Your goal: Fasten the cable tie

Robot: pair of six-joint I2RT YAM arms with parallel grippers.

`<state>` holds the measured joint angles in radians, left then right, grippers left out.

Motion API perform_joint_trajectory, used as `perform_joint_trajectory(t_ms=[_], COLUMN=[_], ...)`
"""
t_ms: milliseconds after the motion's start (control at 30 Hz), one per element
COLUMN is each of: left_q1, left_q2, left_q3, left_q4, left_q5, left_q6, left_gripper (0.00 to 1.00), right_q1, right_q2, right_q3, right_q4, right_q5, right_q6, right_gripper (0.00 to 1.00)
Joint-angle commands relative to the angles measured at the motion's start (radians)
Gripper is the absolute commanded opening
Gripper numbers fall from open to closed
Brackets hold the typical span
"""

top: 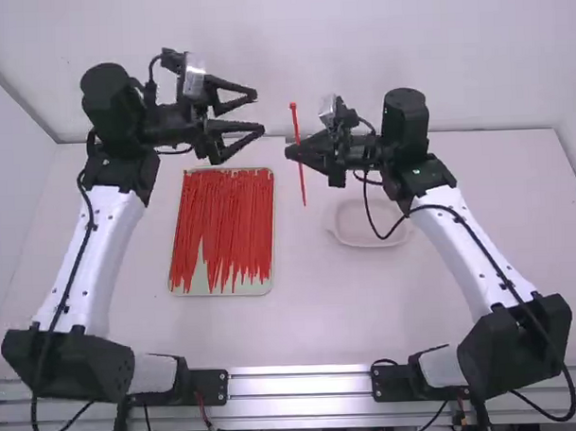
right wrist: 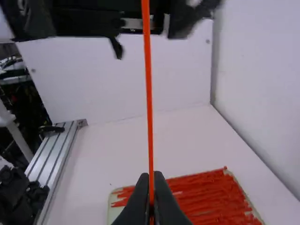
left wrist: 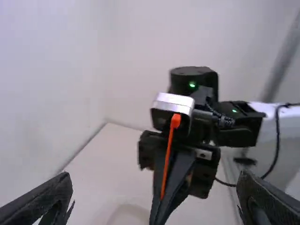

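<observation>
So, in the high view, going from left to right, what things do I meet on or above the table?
tray of red cable ties → single red cable tie held by the right gripper → white bowl

Plain white table, boxed in by a white back wall and a white side panel on the left. A silver aluminium rail runs along the near edge. Lighting's soft and even, with barely any shadows.
</observation>
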<state>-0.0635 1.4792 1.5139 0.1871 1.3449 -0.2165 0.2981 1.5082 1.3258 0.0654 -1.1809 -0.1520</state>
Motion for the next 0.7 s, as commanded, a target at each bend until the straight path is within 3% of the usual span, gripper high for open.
perform_joint_trajectory(t_ms=[0,133,300,400,667], left_q1=[-0.050,-0.083,-0.090,-0.085,-0.093], left_q2=[0.026,0.037,0.038,0.038,0.040], left_q3=[0.025,0.024,0.024,0.024,0.024], left_q4=[0.031,0.080,0.155,0.209,0.234], left_q5=[0.106,0.104,0.103,0.103,0.045], left_q6=[0.015,-0.003,-0.058,-0.107,-0.135], left_gripper=[0.90,0.82,0.50,0.39,0.29], right_q1=[0.017,0.023,0.015,0.018,0.016], right_q2=[-0.022,-0.022,-0.022,-0.022,-0.022], right_q3=[0.031,0.031,0.031,0.031,0.031], right_q4=[0.022,0.056,0.089,0.089,0.089], right_q5=[-0.027,-0.027,-0.027,-0.027,-0.028], right_q6=[-0.021,0.007,0.050,0.051,0.051], right_gripper=[0.00,0.00,0.00,0.00,0.00])
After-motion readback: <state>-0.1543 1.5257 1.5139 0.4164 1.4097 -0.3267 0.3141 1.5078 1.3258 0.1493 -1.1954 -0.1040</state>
